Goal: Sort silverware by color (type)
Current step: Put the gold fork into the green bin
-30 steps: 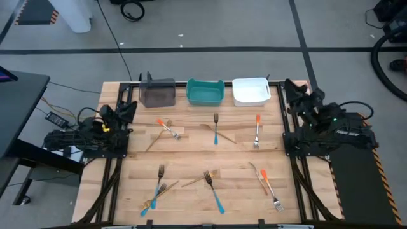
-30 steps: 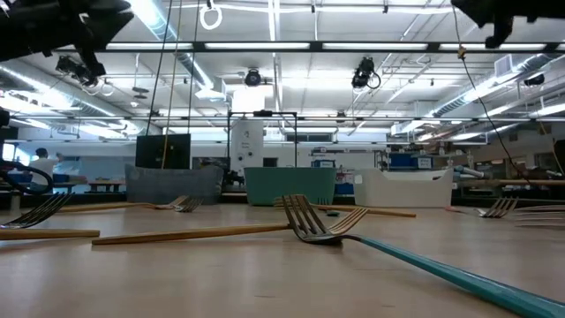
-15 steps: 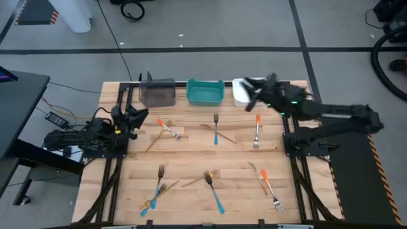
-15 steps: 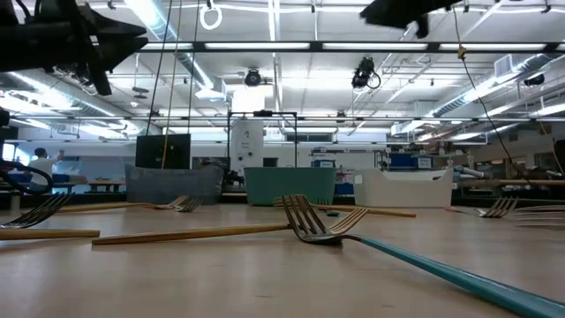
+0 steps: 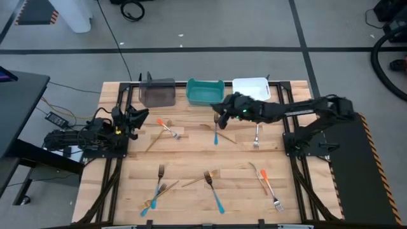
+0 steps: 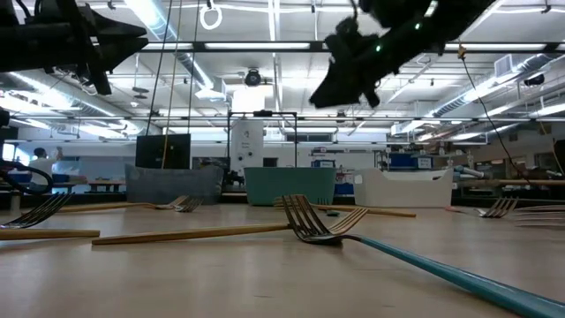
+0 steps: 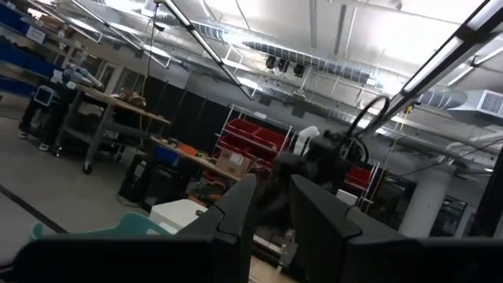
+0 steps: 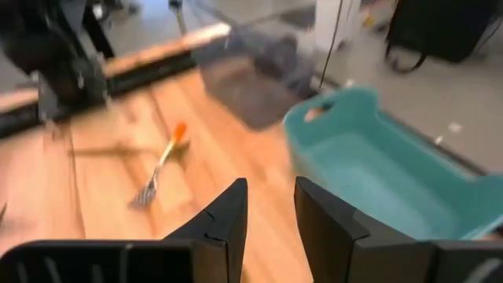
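The silverware lies scattered on the wooden table. In the far row are an orange-handled fork (image 5: 166, 127) crossed by a gold piece, a blue-handled fork (image 5: 216, 131) beside a gold piece (image 5: 224, 133), and another orange-handled fork (image 5: 257, 131). In the near row are blue-handled forks (image 5: 213, 189), gold pieces (image 5: 154, 198) and an orange-handled fork (image 5: 269, 188). My right gripper (image 5: 218, 114) (image 8: 269, 208) hangs in the air over the far-row blue fork's tines, open by a narrow gap and holding nothing. My left gripper (image 5: 137, 116) (image 7: 271, 204) waits at the left edge, also narrowly open.
Three bins stand along the far edge: grey (image 5: 157, 93), teal (image 5: 205, 92) and white (image 5: 251, 90). The right arm (image 5: 299, 111) stretches across the far right of the table. The right wrist view shows the orange-handled fork (image 8: 161, 169) and the teal bin (image 8: 377, 169) ahead.
My right arm has swung out from its place at the table's right edge, past the white bin, toward the left. It has come lower, and now hangs over the far-row blue-handled fork. My left gripper moved a little toward the table's middle, then kept still. No silverware has moved.
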Controlling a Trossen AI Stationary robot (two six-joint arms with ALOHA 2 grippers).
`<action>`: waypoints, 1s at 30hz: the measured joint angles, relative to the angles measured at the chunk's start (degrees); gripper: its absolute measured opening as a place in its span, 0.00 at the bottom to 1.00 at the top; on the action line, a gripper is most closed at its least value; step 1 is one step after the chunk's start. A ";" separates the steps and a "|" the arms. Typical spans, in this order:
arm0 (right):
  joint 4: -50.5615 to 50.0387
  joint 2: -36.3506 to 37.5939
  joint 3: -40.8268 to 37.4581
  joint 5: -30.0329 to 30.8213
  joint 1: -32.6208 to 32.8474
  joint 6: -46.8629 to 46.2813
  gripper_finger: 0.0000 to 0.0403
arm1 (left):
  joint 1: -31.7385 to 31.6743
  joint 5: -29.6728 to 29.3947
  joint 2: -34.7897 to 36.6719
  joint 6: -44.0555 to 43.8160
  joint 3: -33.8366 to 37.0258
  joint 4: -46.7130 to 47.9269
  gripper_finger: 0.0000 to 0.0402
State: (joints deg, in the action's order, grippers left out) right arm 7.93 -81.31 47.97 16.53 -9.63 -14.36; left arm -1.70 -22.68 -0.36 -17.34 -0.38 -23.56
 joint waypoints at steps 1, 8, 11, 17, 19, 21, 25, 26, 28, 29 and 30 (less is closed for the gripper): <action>-0.04 -1.68 0.00 -1.01 0.01 -0.42 0.28 | 0.01 -0.04 0.00 -0.24 0.00 0.05 0.22; 0.20 -11.14 0.00 -7.87 0.37 -1.13 0.28 | 0.05 0.09 0.00 -0.31 0.00 2.76 0.22; 0.15 -13.56 -0.02 -8.11 0.66 -1.11 0.28 | 0.05 0.11 0.02 -0.33 0.00 4.00 0.22; 1.84 -17.95 -0.02 -9.58 0.66 -1.10 0.28 | 0.05 0.22 0.00 -0.09 0.00 7.90 0.22; 3.25 -19.02 -0.02 -9.58 0.66 -1.11 0.28 | 0.05 0.24 0.00 -0.09 0.00 8.05 0.22; 4.69 -20.00 -0.02 -9.28 0.66 -1.03 0.28 | 0.05 0.24 0.00 -0.09 0.00 8.05 0.22; 5.99 -21.58 -0.02 -8.65 0.66 -0.85 0.28 | 0.05 0.22 0.00 -0.09 0.00 8.05 0.22; 5.96 -21.86 -0.02 -8.19 0.66 -0.66 0.28 | 0.05 0.24 0.00 -0.09 0.00 8.05 0.22; 5.72 -22.06 -0.09 -6.92 0.66 -0.56 0.28 | 0.05 0.23 0.00 -0.08 0.00 8.04 0.22; 6.76 -22.45 -0.01 -6.44 0.65 -0.54 0.28 | 0.05 0.24 0.00 -0.09 0.00 8.05 0.22; 6.92 -22.69 0.02 -6.13 0.62 -0.53 0.28 | 0.05 0.24 0.00 -0.09 0.00 8.05 0.22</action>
State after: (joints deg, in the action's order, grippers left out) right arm 14.84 -103.99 47.99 10.40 -9.02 -14.89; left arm -1.65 -22.44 -0.36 -17.43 -0.38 -15.51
